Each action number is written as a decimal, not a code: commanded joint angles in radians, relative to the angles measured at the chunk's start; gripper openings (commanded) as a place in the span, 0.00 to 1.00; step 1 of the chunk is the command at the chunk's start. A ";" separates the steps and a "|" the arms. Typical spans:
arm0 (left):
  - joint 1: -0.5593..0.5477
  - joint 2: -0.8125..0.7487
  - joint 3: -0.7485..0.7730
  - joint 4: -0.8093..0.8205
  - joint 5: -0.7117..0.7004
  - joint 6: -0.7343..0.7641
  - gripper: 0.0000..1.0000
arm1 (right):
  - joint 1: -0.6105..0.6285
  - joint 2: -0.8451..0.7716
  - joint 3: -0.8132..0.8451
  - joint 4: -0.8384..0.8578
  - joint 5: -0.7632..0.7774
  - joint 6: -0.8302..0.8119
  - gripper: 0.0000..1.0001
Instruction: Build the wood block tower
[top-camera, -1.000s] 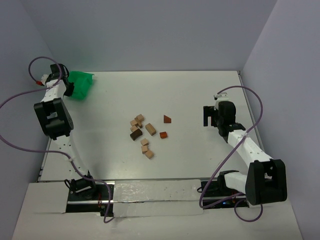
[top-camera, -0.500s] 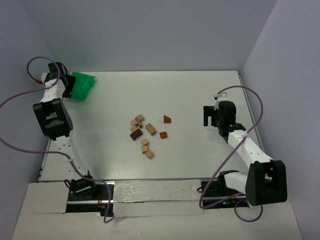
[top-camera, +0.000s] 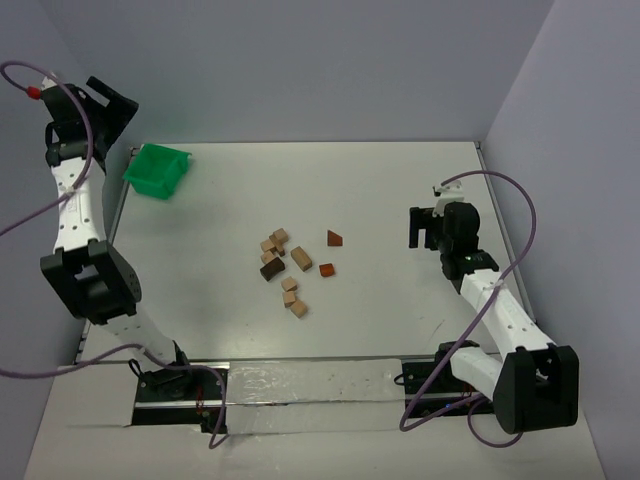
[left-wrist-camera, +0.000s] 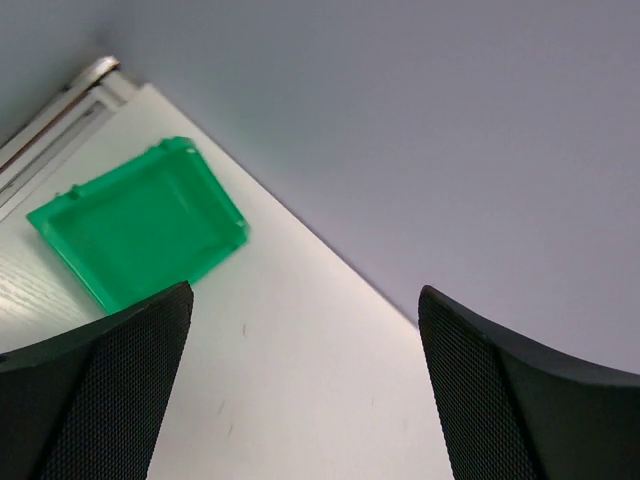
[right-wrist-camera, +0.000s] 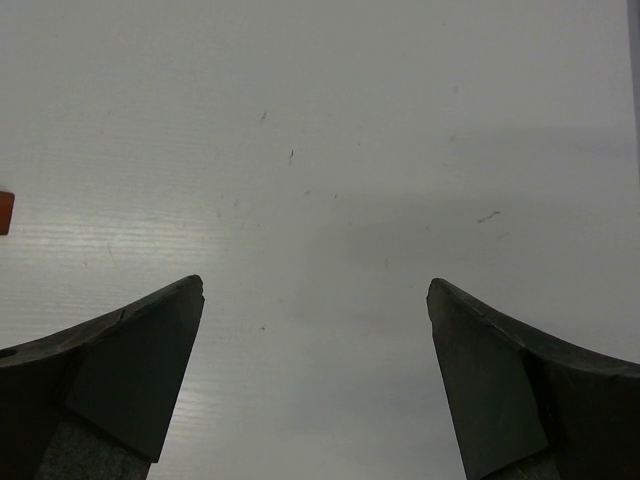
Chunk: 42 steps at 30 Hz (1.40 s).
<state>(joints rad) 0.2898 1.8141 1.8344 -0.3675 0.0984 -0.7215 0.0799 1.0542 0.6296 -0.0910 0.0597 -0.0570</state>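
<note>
Tan, reddish-brown and dark brown wooden blocks (top-camera: 285, 265) lie loose in a small scatter at the middle of the white table (top-camera: 400, 180) — nothing is stacked yet. Your left gripper (left-wrist-camera: 305, 300) is spread wide and empty, high over the far left corner beyond the green plastic bin (top-camera: 158, 170), well apart from the pieces. Your right gripper (right-wrist-camera: 315, 285) is also spread and empty, hovering over bare table to the right of the reddish-brown triangular wedge (top-camera: 335, 238) and the reddish-brown cube (top-camera: 327, 269). Watch the left side of the scatter: several tan pieces touch or nearly touch, so wide jaws coming down there would likely nudge neighbours or catch two at once. Such small pieces may also twist in the pinch — a crooked base would probably topple whatever you build on it.
</note>
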 joint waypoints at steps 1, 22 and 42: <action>-0.005 -0.207 -0.264 0.148 0.353 0.421 0.99 | 0.004 -0.056 0.034 0.009 -0.036 -0.008 1.00; -0.643 -0.412 -0.750 -0.196 0.382 1.321 0.89 | 0.004 -0.064 0.035 -0.030 -0.180 -0.024 1.00; -0.876 -0.073 -0.494 -0.199 0.242 1.254 0.86 | 0.004 -0.031 0.041 -0.030 -0.156 -0.027 1.00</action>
<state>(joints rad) -0.5292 1.7003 1.3018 -0.5945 0.3921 0.6008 0.0807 1.0207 0.6296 -0.1291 -0.1135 -0.0761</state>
